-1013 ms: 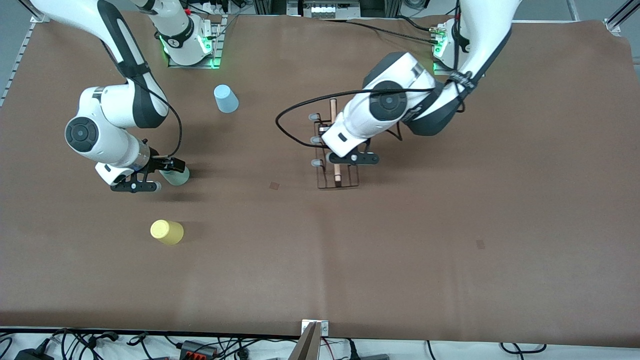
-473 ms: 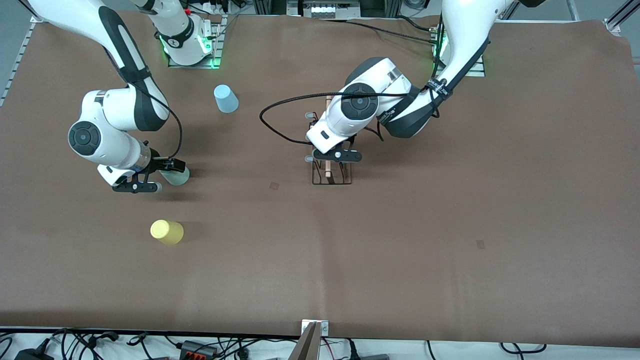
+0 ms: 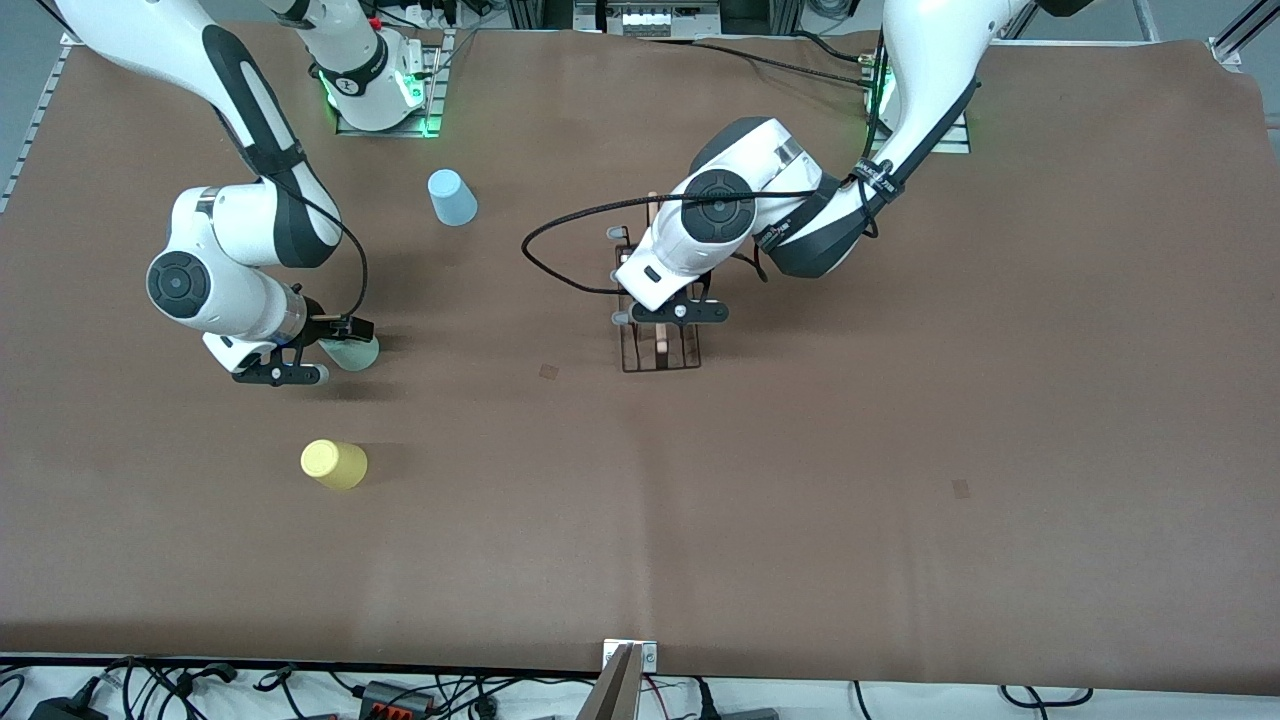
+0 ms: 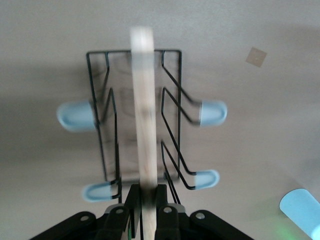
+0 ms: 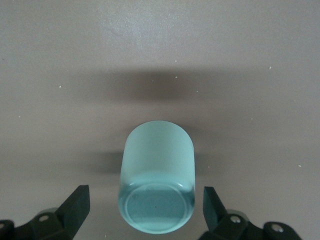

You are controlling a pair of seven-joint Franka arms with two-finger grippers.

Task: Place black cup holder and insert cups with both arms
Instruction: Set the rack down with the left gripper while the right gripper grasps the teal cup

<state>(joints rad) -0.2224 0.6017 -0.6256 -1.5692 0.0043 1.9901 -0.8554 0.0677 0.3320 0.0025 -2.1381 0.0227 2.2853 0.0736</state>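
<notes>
Left gripper, clamped on the wooden rod of the black cup holder, now sits closer to the right arm's end of the table than a second ago; the rack has come along with it. Right gripper edges slightly toward the pale green cup, its arm's elbow shifted a little.

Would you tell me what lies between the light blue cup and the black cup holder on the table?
Nothing: in the front view only bare brown table separates the light blue cup from the black cup holder, apart from the arm's black cable hanging above it.
</notes>
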